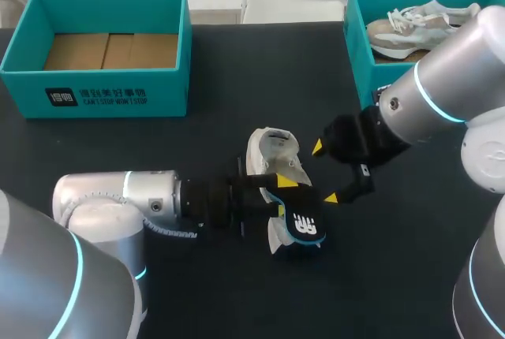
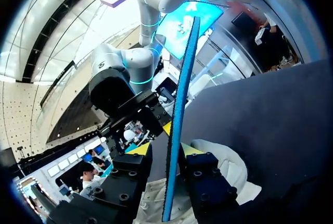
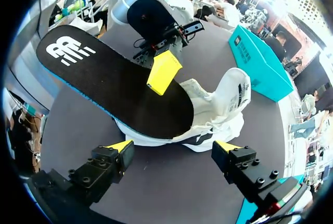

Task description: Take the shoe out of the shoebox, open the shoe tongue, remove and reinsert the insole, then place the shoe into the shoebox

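At the far left of the dark table stands the left shoebox, teal and open, with brown cardboard on its floor. My left arm comes in low from that side, and the left gripper is clamped on the insole – one yellow fingertip pressed on its black top face, the other beneath. From the left wrist, the insole shows edge-on, a thin blue line running between the two fingers. Its logo end hangs clear of the shoe while the other end lies in the opening of the white shoe, which rests on the table's middle, between the two boxes. Just to its right hovers the right gripper, its fingers spread wide and touching nothing – from its own wrist the shoe and insole lie just ahead of the parted tips. At the far right stands the right shoebox, holding a second shoe.
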`<state>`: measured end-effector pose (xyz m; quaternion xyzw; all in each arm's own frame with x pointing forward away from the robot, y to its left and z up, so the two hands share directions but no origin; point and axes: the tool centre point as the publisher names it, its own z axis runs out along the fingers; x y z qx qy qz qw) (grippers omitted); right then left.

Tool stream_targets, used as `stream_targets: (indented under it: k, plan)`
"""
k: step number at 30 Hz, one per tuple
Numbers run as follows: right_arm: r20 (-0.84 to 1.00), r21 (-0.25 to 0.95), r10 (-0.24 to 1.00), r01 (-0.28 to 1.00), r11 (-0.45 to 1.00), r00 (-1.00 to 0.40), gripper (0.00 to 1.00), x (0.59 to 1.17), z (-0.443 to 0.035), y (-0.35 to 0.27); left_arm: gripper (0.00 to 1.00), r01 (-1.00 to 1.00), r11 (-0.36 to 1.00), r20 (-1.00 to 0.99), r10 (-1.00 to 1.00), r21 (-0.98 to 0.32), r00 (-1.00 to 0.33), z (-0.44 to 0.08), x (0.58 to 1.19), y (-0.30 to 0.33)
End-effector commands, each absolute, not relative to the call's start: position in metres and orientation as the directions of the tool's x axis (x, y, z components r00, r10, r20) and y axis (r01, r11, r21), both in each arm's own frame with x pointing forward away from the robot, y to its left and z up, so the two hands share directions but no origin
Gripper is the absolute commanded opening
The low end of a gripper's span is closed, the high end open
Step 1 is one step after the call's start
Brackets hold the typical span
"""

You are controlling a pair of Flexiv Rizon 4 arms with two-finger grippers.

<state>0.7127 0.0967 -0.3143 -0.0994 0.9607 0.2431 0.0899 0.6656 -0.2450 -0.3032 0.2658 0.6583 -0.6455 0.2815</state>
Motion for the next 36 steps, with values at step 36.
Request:
stream_targets:
  k: [36]
  plan:
    - [-0.224,0.447,-0.146,-0.234,0.863,-0.964,1.00,0.712,-0.315,0.098,0.00,0.697,0.085,-0.702,-0.042,-0.712,-0.711,-0.338,0.692,-0.242]
